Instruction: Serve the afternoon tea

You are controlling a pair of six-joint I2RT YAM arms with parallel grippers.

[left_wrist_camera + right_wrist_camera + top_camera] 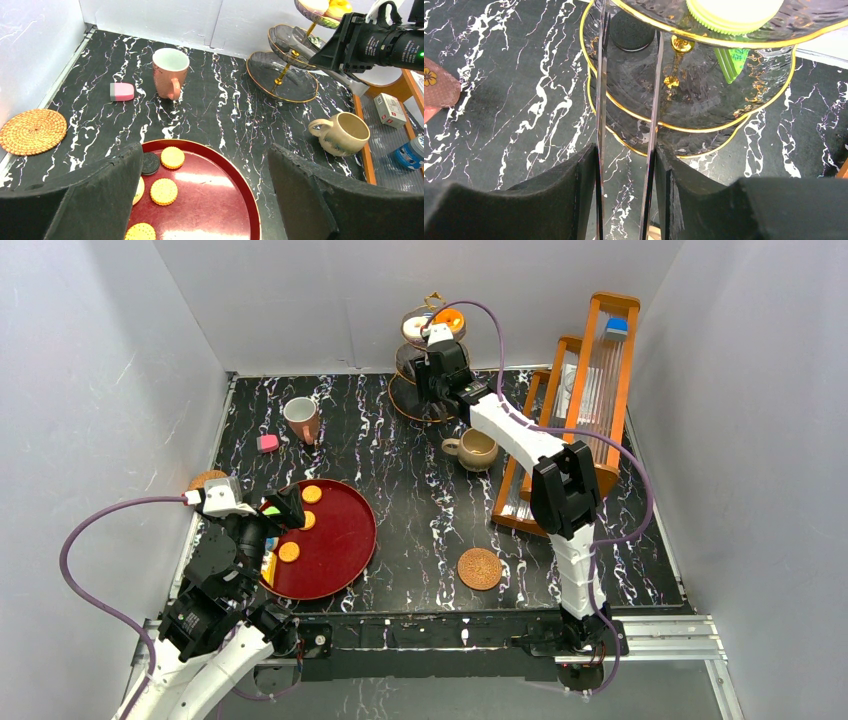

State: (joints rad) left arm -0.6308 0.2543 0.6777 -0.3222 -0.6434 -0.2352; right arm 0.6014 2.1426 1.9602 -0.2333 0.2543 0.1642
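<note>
At the gold three-tier stand (704, 100), the right hand (626, 150) is clenched on the tongs (652, 125), whose blades flank a dark cookie (631, 30) lying on its middle tier. The left hand (204, 150) hangs released over the red tray (220, 200). Next, I judge: back the tongs out cleanly.

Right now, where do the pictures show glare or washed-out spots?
Left wrist view: white glare patches on the red tray. Right wrist view: the pale green pastry on an upper tier of the gold stand is washed out. Top view: even light, soft shadows.
</note>
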